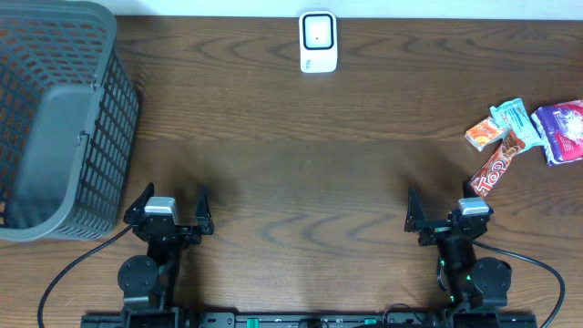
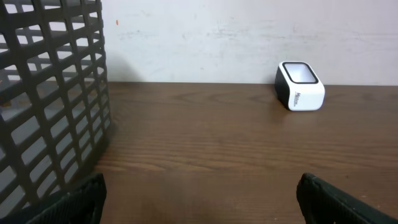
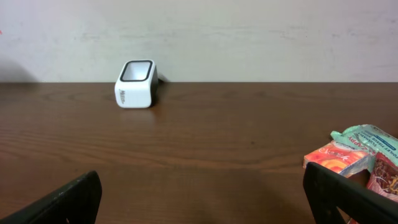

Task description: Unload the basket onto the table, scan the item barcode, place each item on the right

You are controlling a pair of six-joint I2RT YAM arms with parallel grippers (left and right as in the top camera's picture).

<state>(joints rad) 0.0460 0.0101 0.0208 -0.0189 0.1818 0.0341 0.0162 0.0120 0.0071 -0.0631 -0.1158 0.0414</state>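
Items: a cluster of snack packets lies flat by the right edge of the surface [image 1: 301, 155], about midway between its far and near edges.
Orange packet [image 1: 485, 133]: the one farthest from the right edge, touching the teal packet [image 1: 512, 116], which lies just beyond it toward the far edge.
Purple packet [image 1: 563, 130]: nearest the right edge, just beside the teal one, running out of the overhead view.
Red bar [image 1: 496, 169]: a long wrapper lying at a slant. One end is against the orange and teal packets, and the other points to the near edge, close to the right pincer's outer finger.
Barcode: too small to make out on any wrapper.
Scanner [image 1: 318, 42]: a white box with a dark-framed window tilted upward. It stands at the middle of the far edge, well apart from the packets.
Right pincer [image 1: 441, 196]: by the near edge, right of the middle, with its jaws spread wide and nothing between them. Its wrist view shows the orange and teal packets low on the right.
Left pincer [image 1: 174, 196]: by the near edge, left of the middle, with its jaws just as wide and nothing in them.
Basket [image 1: 114, 118]: a grey lattice tub filling the far left corner and running down the left edge. Its near corner is close to the left pincer.
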